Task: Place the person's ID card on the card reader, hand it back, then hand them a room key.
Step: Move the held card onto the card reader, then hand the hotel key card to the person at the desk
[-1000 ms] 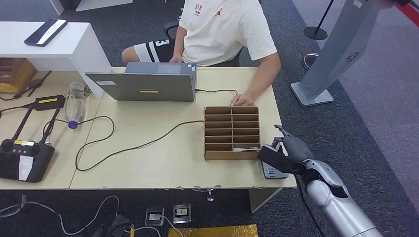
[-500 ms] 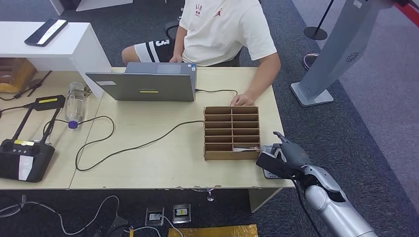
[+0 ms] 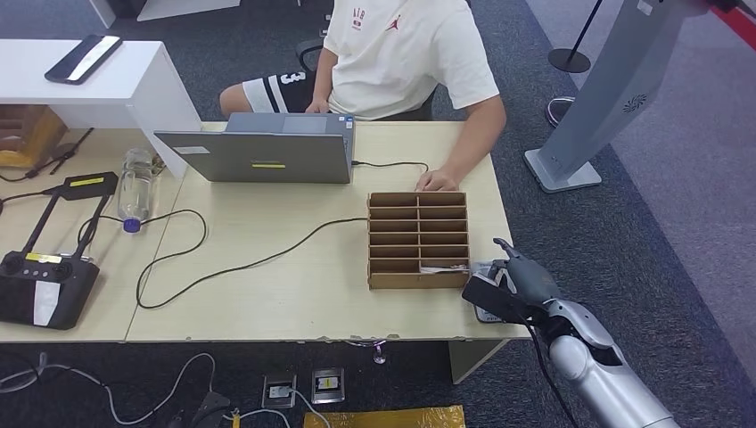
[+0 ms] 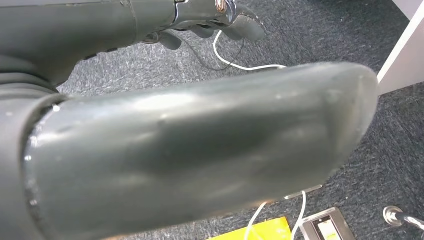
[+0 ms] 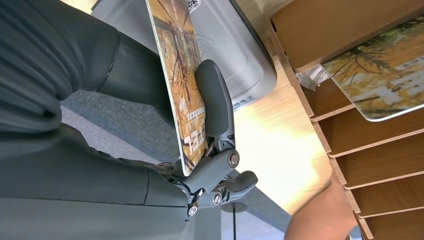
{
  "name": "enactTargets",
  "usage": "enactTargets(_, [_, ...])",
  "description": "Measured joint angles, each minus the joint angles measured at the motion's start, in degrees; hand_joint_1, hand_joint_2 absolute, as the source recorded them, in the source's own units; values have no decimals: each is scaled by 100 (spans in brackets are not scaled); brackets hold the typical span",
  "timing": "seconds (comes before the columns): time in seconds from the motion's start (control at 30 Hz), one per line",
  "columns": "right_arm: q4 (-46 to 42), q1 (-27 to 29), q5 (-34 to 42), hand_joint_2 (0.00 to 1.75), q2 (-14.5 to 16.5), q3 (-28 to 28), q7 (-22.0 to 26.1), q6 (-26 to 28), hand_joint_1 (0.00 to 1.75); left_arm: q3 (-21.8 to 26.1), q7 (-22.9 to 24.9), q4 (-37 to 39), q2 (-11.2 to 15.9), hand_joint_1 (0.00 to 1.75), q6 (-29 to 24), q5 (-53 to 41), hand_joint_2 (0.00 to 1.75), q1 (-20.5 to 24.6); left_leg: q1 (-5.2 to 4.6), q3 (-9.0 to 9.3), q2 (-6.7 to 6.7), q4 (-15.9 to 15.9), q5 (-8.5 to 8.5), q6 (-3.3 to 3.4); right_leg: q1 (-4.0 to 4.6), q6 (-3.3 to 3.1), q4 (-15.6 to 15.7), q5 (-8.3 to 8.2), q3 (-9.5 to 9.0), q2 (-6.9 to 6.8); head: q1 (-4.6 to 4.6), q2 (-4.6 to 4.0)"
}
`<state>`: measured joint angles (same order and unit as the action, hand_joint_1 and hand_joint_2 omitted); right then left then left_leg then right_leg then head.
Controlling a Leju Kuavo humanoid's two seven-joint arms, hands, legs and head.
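My right hand hovers at the table's front right corner and pinches a card with an orange and yellow print between thumb and finger. The card stands on edge just above the grey card reader, also seen behind the card as the grey reader; I cannot tell whether they touch. A second, similar card lies in the nearest slot of the wooden slotted box. The person sits across the table, one hand resting by the box's far side. My left hand hangs over the carpet, holding nothing.
A laptop with a cable stands in front of the person. A plastic bottle, a black controller and a phone on a white shelf are at the left. A grey stand base sits on the floor at the right.
My right hand with the card has dropped slightly and moved toward the table's near edge, over the card reader. It has barely moved in the last half second.
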<state>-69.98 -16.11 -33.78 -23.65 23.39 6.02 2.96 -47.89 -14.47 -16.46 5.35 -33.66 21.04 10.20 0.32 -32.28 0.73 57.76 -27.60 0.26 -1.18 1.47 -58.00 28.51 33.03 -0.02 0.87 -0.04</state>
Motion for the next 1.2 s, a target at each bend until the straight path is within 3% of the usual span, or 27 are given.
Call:
enactTargets(0.47, [56,-135,62,175,26,-21,106,234,175,0,0,-37,0,0,-25,-77,0,1,-1,-1,-3,0,0,0,-1,2,0,-1,-1,2,-1,0])
enactTargets(0.73, [101,-1340,-215,175,-116,-487,604,874,175,-2,-19,-83,-4,0,-63,-359,0,87,-3,0,-13,2,6,-3,-3,5,-1,-6,2,6,1,0])
enactTargets(0.97, [159,-2402,-508,175,-192,-850,764,840,175,-3,-42,-87,-14,0,-66,-498,0,194,-2,-5,-13,2,6,-3,-2,5,-1,-6,7,6,-1,0])
enactTargets(1.2, [232,-2741,-809,175,-142,-861,788,851,175,-6,-44,-86,-51,0,-63,-552,0,280,0,-8,-6,2,6,-3,0,4,-1,-6,5,2,-1,0])
